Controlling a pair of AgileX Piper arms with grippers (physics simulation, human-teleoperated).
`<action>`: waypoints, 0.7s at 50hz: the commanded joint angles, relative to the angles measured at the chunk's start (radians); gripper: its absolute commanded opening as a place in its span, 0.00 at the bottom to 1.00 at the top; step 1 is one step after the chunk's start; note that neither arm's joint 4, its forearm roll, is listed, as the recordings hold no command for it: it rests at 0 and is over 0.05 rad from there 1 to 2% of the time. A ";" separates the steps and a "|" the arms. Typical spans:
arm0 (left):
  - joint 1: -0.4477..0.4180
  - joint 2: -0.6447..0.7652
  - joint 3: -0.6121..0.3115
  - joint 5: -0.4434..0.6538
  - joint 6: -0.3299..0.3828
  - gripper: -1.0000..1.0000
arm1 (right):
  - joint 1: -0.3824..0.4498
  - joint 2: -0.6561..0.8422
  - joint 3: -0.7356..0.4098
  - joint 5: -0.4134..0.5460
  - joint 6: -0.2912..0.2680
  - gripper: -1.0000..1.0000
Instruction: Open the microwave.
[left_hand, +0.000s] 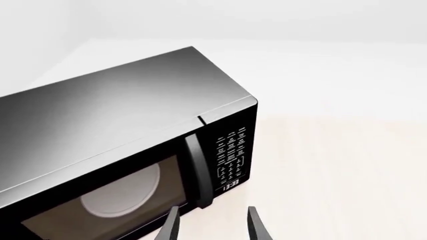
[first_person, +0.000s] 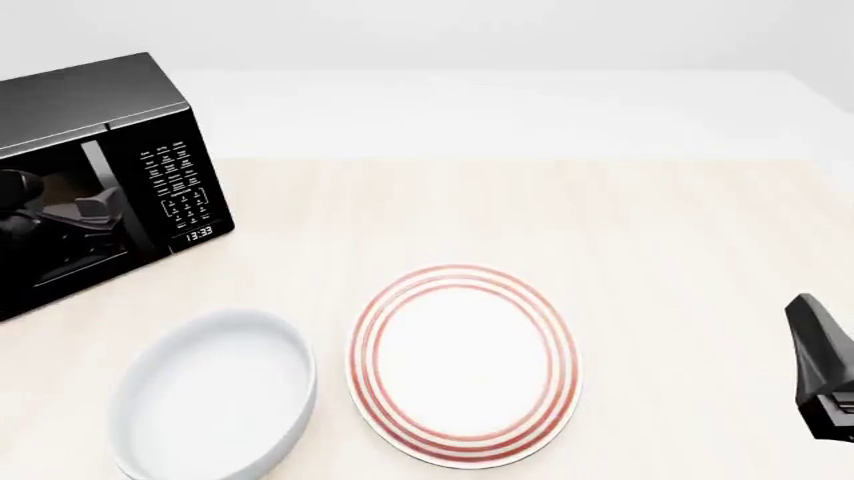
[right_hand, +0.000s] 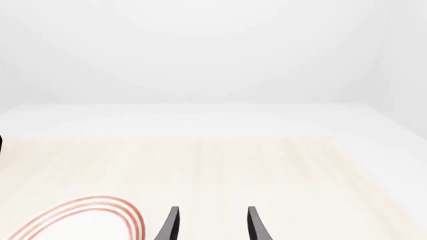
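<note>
**Two open end effectors, door still shut**

The microwave (first_person: 94, 180) sits at the counter's (first_person: 534, 220) far left. The left end effector (left_hand: 212, 225), empty with fingers spread, nears the handle (left_hand: 198, 170): straddle the bar squarely before closing. The right end effector (right_hand: 212, 225) is open and empty.

Bright, even, sharp renders (soft sheen on microwave (left_hand: 120, 100) top), faint shadows.
</note>
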 joint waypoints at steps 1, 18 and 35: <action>-0.006 0.079 -0.027 -0.042 -0.005 1.00 | 0.000 0.000 0.000 0.000 0.000 1.00; -0.003 0.195 -0.072 -0.077 -0.022 1.00 | 0.000 0.000 0.000 0.000 0.000 1.00; 0.003 0.273 -0.101 -0.118 -0.014 1.00 | 0.000 0.000 0.000 0.000 0.000 1.00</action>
